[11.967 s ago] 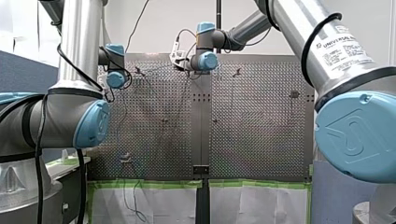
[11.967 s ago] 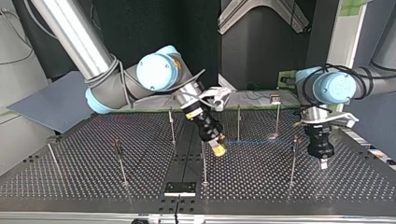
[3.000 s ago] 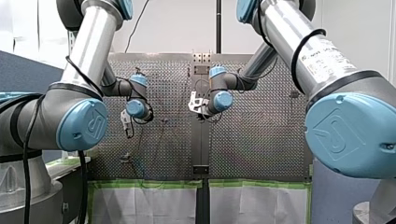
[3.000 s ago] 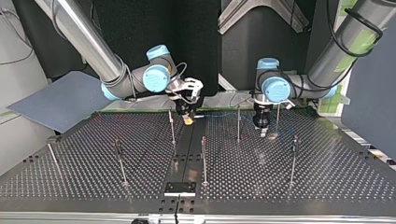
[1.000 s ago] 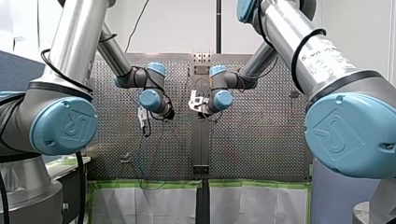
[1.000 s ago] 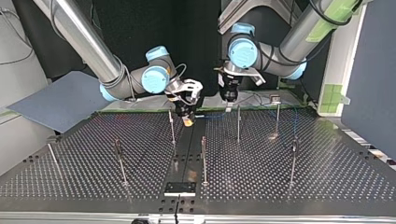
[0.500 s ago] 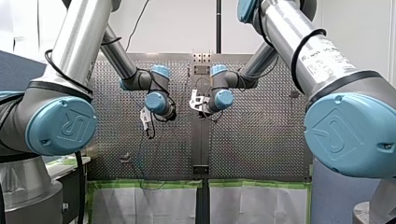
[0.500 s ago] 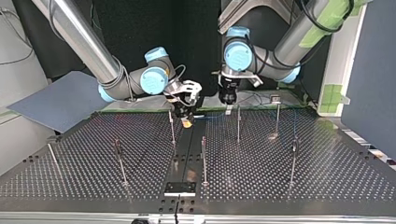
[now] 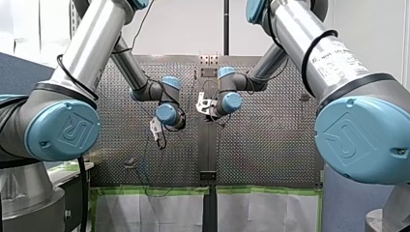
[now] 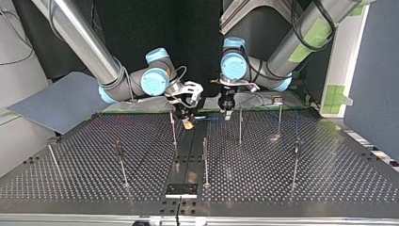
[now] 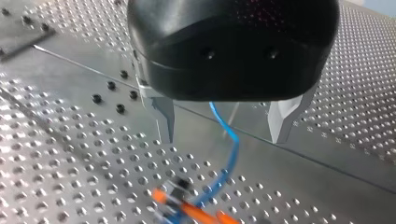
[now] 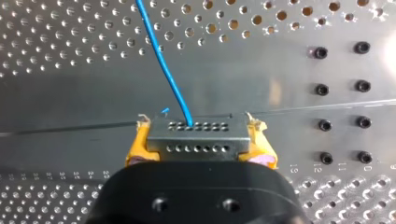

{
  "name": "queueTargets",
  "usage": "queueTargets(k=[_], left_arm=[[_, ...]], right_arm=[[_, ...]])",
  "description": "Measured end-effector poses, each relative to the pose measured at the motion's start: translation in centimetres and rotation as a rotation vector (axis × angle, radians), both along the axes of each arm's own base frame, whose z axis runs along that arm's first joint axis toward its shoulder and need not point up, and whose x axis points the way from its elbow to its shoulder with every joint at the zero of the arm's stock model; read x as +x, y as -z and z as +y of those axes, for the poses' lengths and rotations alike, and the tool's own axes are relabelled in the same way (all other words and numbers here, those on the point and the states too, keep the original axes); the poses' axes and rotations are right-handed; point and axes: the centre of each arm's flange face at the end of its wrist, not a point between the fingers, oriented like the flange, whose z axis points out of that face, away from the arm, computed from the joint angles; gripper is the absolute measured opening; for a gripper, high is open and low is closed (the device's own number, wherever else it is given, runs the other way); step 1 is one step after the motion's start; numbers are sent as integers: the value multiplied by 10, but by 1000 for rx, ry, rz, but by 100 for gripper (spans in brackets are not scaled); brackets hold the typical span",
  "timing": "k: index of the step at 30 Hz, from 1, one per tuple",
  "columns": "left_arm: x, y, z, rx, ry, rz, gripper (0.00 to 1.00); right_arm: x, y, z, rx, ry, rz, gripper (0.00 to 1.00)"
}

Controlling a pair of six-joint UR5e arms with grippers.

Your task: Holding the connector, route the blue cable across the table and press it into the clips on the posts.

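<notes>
Thin posts (image 10: 205, 160) stand upright, well apart, on the perforated metal table (image 10: 329, 179).

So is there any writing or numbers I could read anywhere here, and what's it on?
"UNIVERSAL R...": white label on my right arm, front view; its smaller lines are too small to read.
"19", "12", "11": stamped on the table, right wrist view; the other numbers are too blurred to read.
Nothing else is legible.

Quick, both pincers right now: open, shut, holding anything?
Left pincer: open, cable passing between its fingers, not gripped.
Right pincer: shut on the connector.
</notes>
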Motion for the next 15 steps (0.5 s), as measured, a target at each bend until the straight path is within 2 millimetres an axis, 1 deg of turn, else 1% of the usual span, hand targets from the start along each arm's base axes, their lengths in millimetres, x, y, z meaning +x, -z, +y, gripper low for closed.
queueTargets(k=[5,11,15], left_arm=[[8,16,-4,0,-1,12,100],[23,27,-10,-5,-18,1,100],[34,26,-11,-21,-50,-32,100]], right_arm=[[0,0,0,0,0,0,0],[0,0,-1,-1,0,-1,0],[-1,-1,-2,-1,-1,-2,0]])
